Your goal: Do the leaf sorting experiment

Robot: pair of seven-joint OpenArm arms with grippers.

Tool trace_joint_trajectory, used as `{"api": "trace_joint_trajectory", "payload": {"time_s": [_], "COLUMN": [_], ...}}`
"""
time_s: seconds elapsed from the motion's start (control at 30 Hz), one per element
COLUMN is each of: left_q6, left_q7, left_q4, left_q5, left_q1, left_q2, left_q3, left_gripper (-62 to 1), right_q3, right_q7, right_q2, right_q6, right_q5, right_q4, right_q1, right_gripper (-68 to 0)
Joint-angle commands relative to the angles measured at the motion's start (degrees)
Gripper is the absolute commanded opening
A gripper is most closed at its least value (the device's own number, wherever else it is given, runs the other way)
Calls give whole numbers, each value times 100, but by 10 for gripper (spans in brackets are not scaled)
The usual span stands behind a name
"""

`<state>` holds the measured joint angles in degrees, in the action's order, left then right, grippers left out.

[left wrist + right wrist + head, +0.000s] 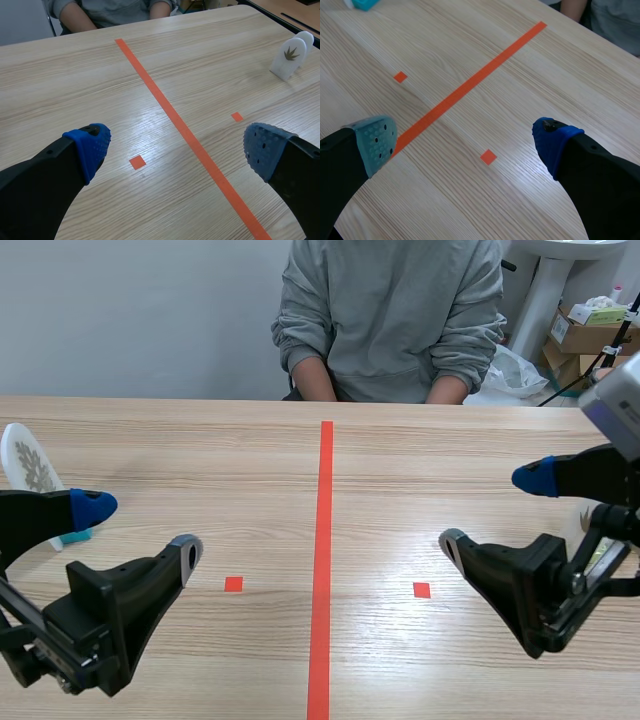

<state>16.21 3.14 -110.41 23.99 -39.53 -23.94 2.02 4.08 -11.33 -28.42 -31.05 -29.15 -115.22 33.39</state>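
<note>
Plaques for the leaf sorting are found at the two sides of the wooden table point(200, 445), well apart from each other. A white plaque point(27, 464) printed with a feathery grey-brown leaf is stood, somewhat tilted, on a teal base point(75, 536) at the table's left edge, just behind the blue pad of the left gripper point(140, 528). A second white plaque point(289, 56), marked with a brown hand-shaped leaf, is seen in the left wrist view standing upright far ahead of that gripper, on the other side of the orange-red tape line point(325, 540); another white rounded shape is set close behind it, but what it carries cannot be told. In the scene view this right-hand group is largely hidden behind the right arm. The left gripper is held low over the near left part of the table with its fingers spread wide and nothing between them. The right gripper point(493, 508) is held likewise over the near right part, fingers wide apart and nothing gripped. Two small tape squares point(233, 584) are laid one on each side of the line, each near a gripper. A person point(390, 320) in a grey sweatshirt is seated across the table, with forearms lowered behind its far edge.
</note>
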Motion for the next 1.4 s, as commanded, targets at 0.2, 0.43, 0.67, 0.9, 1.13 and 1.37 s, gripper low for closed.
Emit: {"api": "trace_joint_trajectory", "payload": {"time_s": [0.2,0.43,0.67,0.9,1.13,1.37], "left_q6": [4,4,4,4,4,4], "left_q7": [-120,-120,-120,-120,-120,-120], "left_q4": [-120,-120,-120,-120,-120,-120], "left_q5": [22,24,24,24,24,24], "left_q1": [-44,-44,-44,-44,-44,-44], "left_q2": [42,42,42,42,42,42], "left_q3": [4,4,4,4,4,4], "left_gripper": [-43,-43,-43,-43,-43,-43], "right_q3": [48,48,48,48,48,48], "right_q7": [-11,-162,-111,-74,-70,9], "right_q2": [-92,-92,-90,-90,-90,-90], "right_q6": [-330,-328,-328,-389,-459,-459], "right_q5": [-431,-426,-407,-409,-413,-415], "right_q4": [31,140,205,210,321,350], "right_q1": [11,11,9,11,11,11], "right_gripper": [-124,-124,-124,-124,-124,-124]}}
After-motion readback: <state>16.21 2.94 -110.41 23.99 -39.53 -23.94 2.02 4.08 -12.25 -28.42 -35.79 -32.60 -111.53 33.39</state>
